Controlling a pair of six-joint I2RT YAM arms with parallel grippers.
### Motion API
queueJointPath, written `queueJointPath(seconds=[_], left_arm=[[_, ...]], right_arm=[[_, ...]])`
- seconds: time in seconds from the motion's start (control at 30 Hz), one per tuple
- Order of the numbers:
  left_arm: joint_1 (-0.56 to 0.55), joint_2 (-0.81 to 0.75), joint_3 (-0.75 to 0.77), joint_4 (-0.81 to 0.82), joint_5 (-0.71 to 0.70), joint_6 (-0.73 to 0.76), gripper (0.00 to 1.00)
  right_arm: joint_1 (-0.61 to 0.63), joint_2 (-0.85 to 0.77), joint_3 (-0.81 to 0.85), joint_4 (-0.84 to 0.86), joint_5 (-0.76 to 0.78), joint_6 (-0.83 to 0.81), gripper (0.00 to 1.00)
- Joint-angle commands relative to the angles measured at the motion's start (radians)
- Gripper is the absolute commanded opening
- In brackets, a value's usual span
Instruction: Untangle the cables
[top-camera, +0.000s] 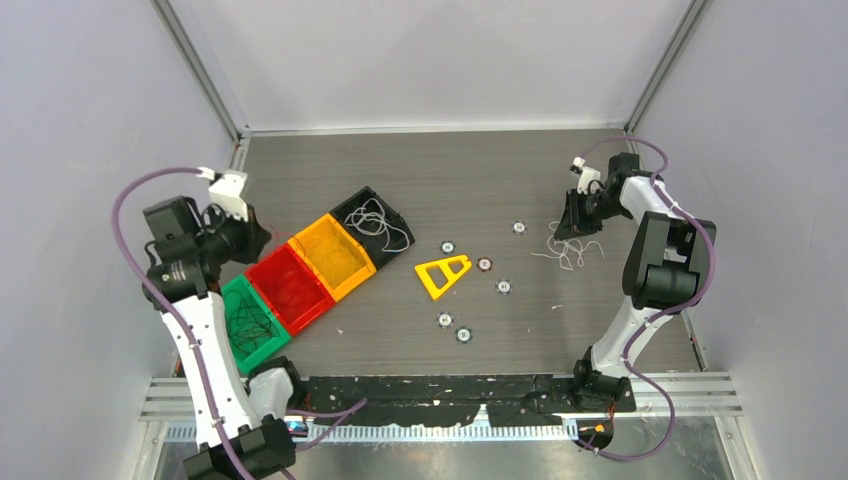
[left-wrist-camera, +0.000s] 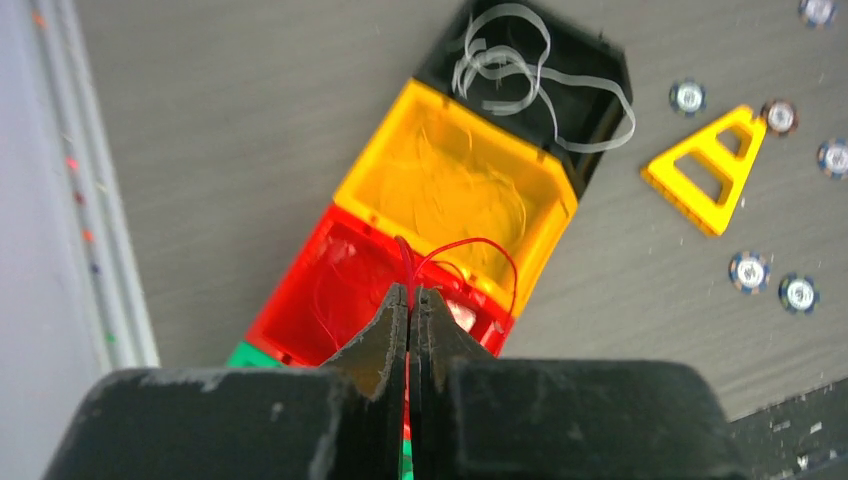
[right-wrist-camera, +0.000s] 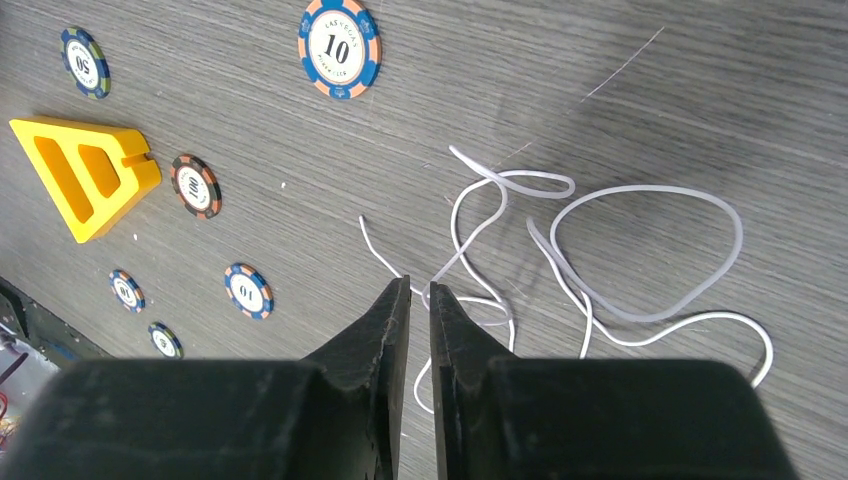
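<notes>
My left gripper (top-camera: 255, 238) (left-wrist-camera: 409, 290) is shut on a thin red cable (left-wrist-camera: 470, 245), which loops up from its tips above the red bin (top-camera: 290, 288) (left-wrist-camera: 300, 285). A loose white cable (top-camera: 570, 248) (right-wrist-camera: 650, 188) lies curled on the table at the right. My right gripper (top-camera: 572, 222) (right-wrist-camera: 420, 288) hovers just over it, jaws nearly together with a narrow gap and nothing between them. Another white cable (top-camera: 380, 225) (left-wrist-camera: 520, 70) lies in the black bin (top-camera: 352, 205). Black cables (top-camera: 250, 322) lie in the green bin (top-camera: 228, 300).
Four bins sit in a diagonal row at the left, with the orange bin (top-camera: 333, 257) (left-wrist-camera: 375, 140) between red and black. A yellow triangle (top-camera: 443, 275) (right-wrist-camera: 85, 175) and several poker chips (top-camera: 484, 264) (right-wrist-camera: 339, 35) lie mid-table. A black strip (top-camera: 450, 388) lines the front edge.
</notes>
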Motion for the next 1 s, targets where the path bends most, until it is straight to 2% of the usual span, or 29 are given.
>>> queueJointPath(seconds=[0.0,0.2,0.37,0.47,0.6,0.63,0.77,0.87,0.9,0.93,0.97], left_arm=[[0.004,-0.042,-0.141,0.071,0.011,0.083,0.00],[0.004,0.019,-0.293,0.155,-0.106,0.153,0.00],[-0.002,0.138,-0.363,0.198,-0.134,0.202,0.00],[-0.020,0.246,-0.365,0.215,-0.158,0.203,0.00],[-0.037,0.323,-0.319,0.148,-0.167,0.218,0.00],[-0.037,0.325,-0.303,0.128,-0.164,0.219,0.08],[-0.037,0.257,-0.165,0.032,-0.116,0.226,0.57],[-0.038,0.182,-0.011,-0.030,0.019,0.230,0.91],[-0.045,0.162,0.042,-0.061,0.100,0.243,0.99],[-0.064,0.148,0.091,-0.090,0.168,0.260,0.99],[-0.181,0.112,0.149,-0.052,0.191,0.215,1.00]], right_arm=[[0.007,-0.034,0.001,-0.001,-0.005,-0.026,0.19],[0.006,-0.031,-0.002,-0.001,-0.013,-0.024,0.17],[0.006,-0.034,-0.004,-0.015,-0.054,-0.026,0.13],[0.010,-0.037,-0.001,-0.039,-0.112,-0.020,0.06],[0.047,-0.086,0.009,-0.058,-0.195,-0.007,0.06],[0.065,-0.096,0.014,-0.070,-0.209,-0.002,0.05],[0.123,-0.153,0.057,-0.099,-0.300,0.025,0.05],[0.163,-0.207,0.092,-0.091,-0.393,0.078,0.05],[0.186,-0.216,0.104,-0.077,-0.412,0.093,0.06],[0.198,-0.234,0.112,-0.068,-0.443,0.124,0.06],[0.254,-0.268,0.127,-0.035,-0.432,0.158,0.05]])
